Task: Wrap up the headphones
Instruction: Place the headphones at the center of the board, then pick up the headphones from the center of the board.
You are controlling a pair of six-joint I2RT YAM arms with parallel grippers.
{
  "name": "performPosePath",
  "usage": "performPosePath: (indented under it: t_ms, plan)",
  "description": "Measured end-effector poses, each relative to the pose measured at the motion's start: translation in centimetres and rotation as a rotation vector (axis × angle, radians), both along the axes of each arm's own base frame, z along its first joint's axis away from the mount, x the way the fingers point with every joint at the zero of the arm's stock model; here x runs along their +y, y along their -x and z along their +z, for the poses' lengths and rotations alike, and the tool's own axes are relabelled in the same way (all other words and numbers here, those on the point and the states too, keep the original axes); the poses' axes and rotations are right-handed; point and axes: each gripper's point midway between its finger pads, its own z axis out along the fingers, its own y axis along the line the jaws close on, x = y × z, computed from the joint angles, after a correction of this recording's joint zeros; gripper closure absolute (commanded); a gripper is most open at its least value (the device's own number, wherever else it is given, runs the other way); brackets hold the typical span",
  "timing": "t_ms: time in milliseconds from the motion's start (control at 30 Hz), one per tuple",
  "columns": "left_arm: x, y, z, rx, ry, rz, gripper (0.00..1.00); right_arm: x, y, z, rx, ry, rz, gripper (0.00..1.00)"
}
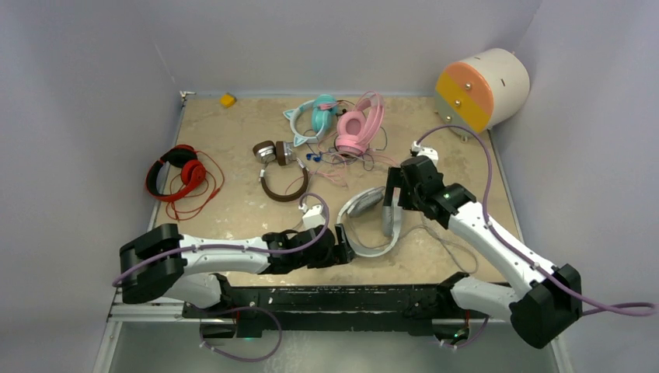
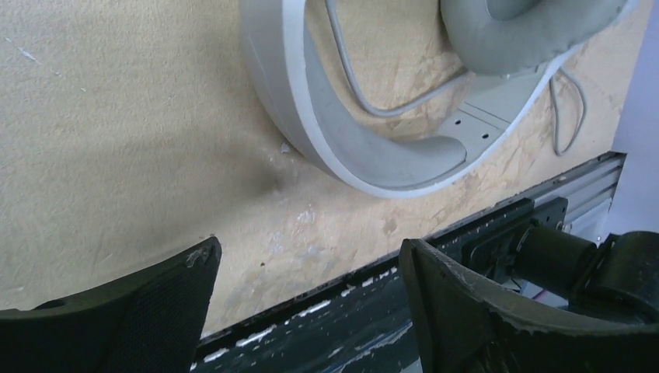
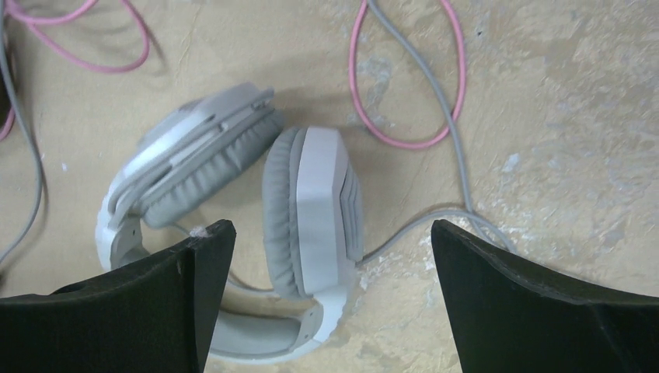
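Note:
The grey-white headphones (image 1: 371,225) lie on the tan table in front of the arms, ear cups folded together (image 3: 315,202), headband (image 2: 311,116) curving toward the near edge. Their thin grey cable (image 3: 455,132) trails off to the right. My right gripper (image 3: 330,233) hovers open over the right ear cup, its fingers on either side of it and not touching. My left gripper (image 2: 307,256) stands open just short of the headband, nothing between its fingers. The pink headphones (image 1: 359,124) and the brown pair with silver cups (image 1: 278,167) lie farther back, with a blue cord (image 1: 313,158).
Red headphones (image 1: 177,172) lie at the left and a teal cat-ear pair (image 1: 311,116) at the back. A pink cable (image 3: 404,140) loops beside the grey one. An orange-and-cream cylinder (image 1: 482,89) stands at the back right, a small yellow object (image 1: 227,99) at the back. The black rail (image 2: 373,311) borders the near edge.

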Motion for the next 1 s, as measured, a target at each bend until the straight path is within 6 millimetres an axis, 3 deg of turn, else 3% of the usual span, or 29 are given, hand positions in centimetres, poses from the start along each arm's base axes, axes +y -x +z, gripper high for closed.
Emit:
performPosePath:
  t_ms: [200,333,500,633,833,867,967,1000]
  plan:
    - [-0.6,-0.5,-1.6,0.010,-0.014,0.029,0.20,-0.6,-2.6,-0.8,0.054,-0.023,-0.044,0.06]
    - [-1.0,-1.1,-1.5,0.026,0.014,0.037,0.23,-1.3,-3.7,-1.5,0.097,-0.051,-0.063,0.08]
    - [-0.9,-3.0,-0.8,0.037,0.060,0.068,0.39,0.3,-4.2,-1.4,0.112,-0.104,0.001,0.10]
    - [-0.2,-4.8,-0.6,0.048,0.076,0.093,0.56,1.9,-3.7,-1.3,0.124,-0.161,0.083,0.10]
    - [1.3,-7.1,-0.7,0.052,0.073,0.116,0.57,3.0,-1.8,-1.6,0.146,-0.224,0.172,0.11]
    - [2.1,-8.2,-0.9,0.058,0.070,0.125,0.57,3.4,-0.6,-1.7,0.152,-0.256,0.200,0.11]
    - [2.5,-9.0,-1.2,0.065,0.052,0.130,0.57,4.0,0.1,-1.7,0.141,-0.303,0.228,0.10]
    - [2.4,-9.6,-1.3,0.068,0.043,0.126,0.57,4.1,1.2,-2.0,0.151,-0.329,0.240,0.10]
